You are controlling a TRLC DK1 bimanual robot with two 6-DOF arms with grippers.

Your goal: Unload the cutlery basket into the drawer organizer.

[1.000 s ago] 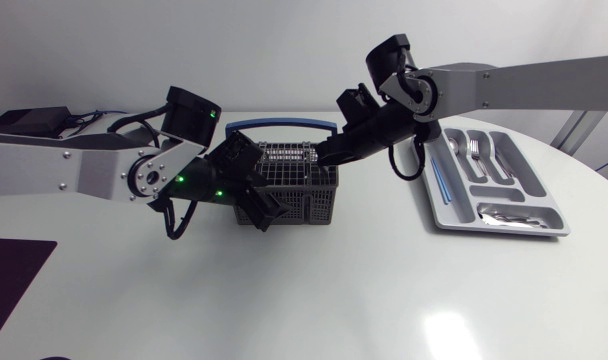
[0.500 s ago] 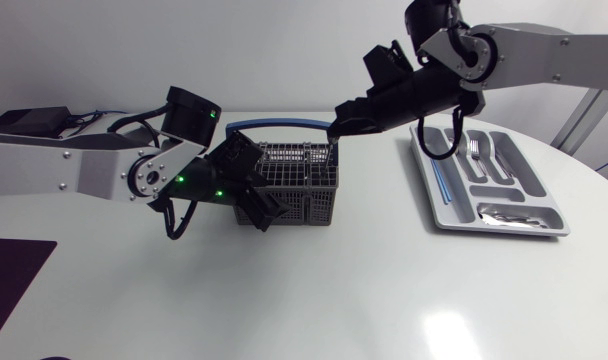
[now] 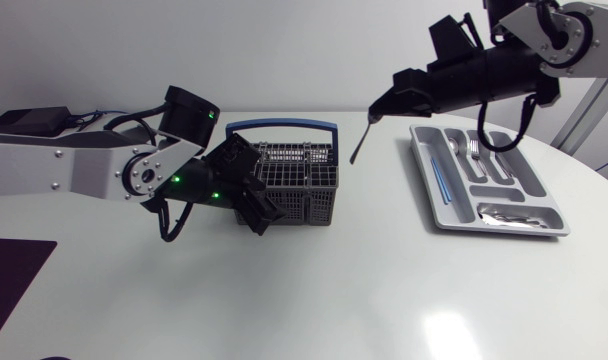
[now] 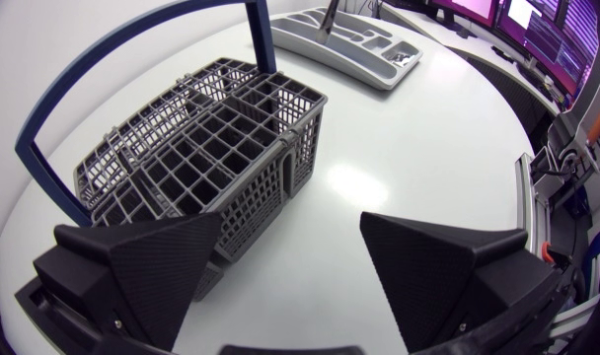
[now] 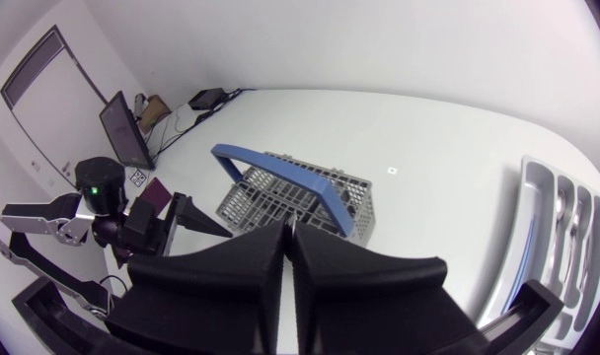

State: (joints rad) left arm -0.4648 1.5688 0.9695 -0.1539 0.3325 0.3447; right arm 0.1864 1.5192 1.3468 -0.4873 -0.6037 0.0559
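A grey wire cutlery basket [image 3: 296, 188] with a blue handle [image 3: 280, 125] stands mid-table. My left gripper [image 3: 252, 200] is open at its front left corner; in the left wrist view the basket [image 4: 206, 138] lies just ahead of the left finger [image 4: 147, 266], not between both. My right gripper [image 3: 382, 104] hangs in the air between the basket and the grey drawer organizer [image 3: 449, 215], shut on a slim dark piece of cutlery [image 3: 360, 140] that dangles below it. In the right wrist view the fingers [image 5: 231, 281] are pressed together, with the basket [image 5: 305, 197] beyond them.
The organizer holds several pieces, among them forks [image 3: 474, 150] and a blue-handled item [image 3: 439, 185]. A black box with cables [image 3: 29, 120] sits at the back left. A dark mat [image 3: 9, 280] lies at the left front edge.
My right arm has lifted the piece of cutlery out of the basket and carried it up and to the right, toward the organizer. The left arm has stayed put.
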